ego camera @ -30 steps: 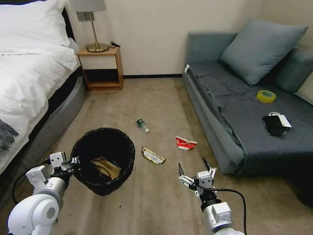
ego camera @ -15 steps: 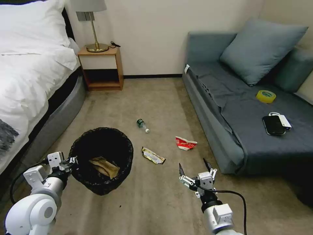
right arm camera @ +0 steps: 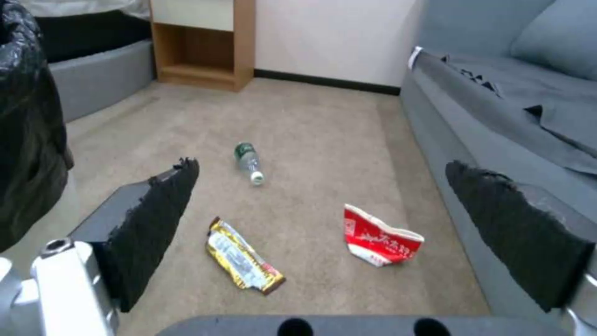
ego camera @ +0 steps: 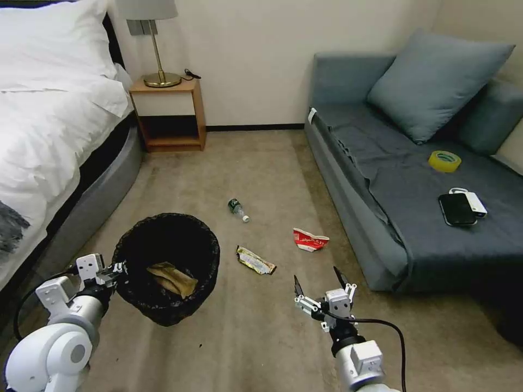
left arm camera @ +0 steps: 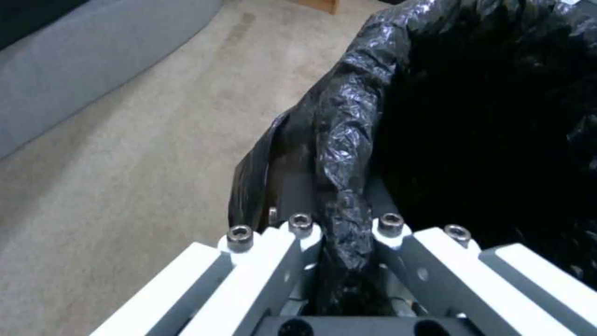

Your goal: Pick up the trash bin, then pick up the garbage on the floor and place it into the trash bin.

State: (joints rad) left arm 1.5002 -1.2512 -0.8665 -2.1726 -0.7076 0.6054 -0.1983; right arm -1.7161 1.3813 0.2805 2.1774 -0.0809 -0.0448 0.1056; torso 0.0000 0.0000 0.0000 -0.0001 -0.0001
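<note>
The trash bin [ego camera: 163,311], round and lined with a crinkly black bag, hangs tilted at the lower left with crumpled tan paper [ego camera: 173,278] inside. My left gripper [ego camera: 116,268] is shut on its near rim; the left wrist view shows the fingers [left arm camera: 298,233] pinching the bag edge [left arm camera: 348,140]. Three pieces of garbage lie on the carpet: a green bottle [ego camera: 237,208], a yellow-gold wrapper [ego camera: 255,260] and a red-and-white wrapper [ego camera: 310,239]. My right gripper [ego camera: 317,276] hovers open just short of both wrappers. Its wrist view shows the gold wrapper [right arm camera: 244,255], red wrapper [right arm camera: 379,238] and bottle [right arm camera: 248,161] ahead.
A bed [ego camera: 49,136] runs along the left, with a wooden nightstand [ego camera: 169,111] and a lamp beyond it. A grey sofa [ego camera: 381,179] borders the right, carrying a yellow tape roll [ego camera: 444,160] and a black phone [ego camera: 456,208]. Open carpet lies between them.
The left gripper and the bin have drifted slightly left. The right gripper has shifted a little left and down, still open.
</note>
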